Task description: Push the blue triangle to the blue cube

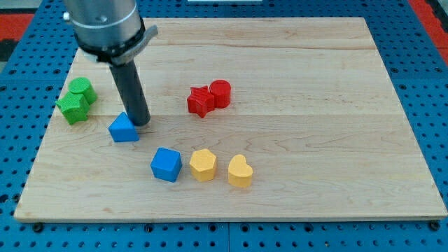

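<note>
The blue triangle [123, 129] lies left of the board's middle. The blue cube [166, 164] sits below and to its right, a short gap apart. My tip [141, 124] rests on the board at the triangle's upper right edge, touching or nearly touching it. The dark rod rises from there to the arm's grey body at the view's top left.
Two green blocks [76, 99] sit together at the board's left edge. A red star and a red cylinder [208, 97] touch near the middle. A yellow hexagon [203, 165] and a yellow heart [240, 171] lie right of the blue cube. The wooden board [315, 105] lies on a blue pegboard.
</note>
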Tool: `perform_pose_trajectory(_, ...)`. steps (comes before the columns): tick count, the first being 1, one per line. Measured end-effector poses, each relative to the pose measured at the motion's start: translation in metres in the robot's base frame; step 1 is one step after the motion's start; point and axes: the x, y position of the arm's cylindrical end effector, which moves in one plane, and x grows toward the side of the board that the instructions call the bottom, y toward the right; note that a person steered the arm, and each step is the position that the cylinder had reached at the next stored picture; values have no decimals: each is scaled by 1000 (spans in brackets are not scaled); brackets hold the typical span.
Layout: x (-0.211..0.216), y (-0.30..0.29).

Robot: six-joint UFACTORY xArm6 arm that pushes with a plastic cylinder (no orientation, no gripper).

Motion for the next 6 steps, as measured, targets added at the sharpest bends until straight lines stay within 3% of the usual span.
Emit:
perform_pose_trajectory(2, -33, -22)
perform_pose_trajectory(3, -8, -33)
perform_pose_trajectory(5, 45, 1)
perform_pose_trajectory(6, 66, -43)
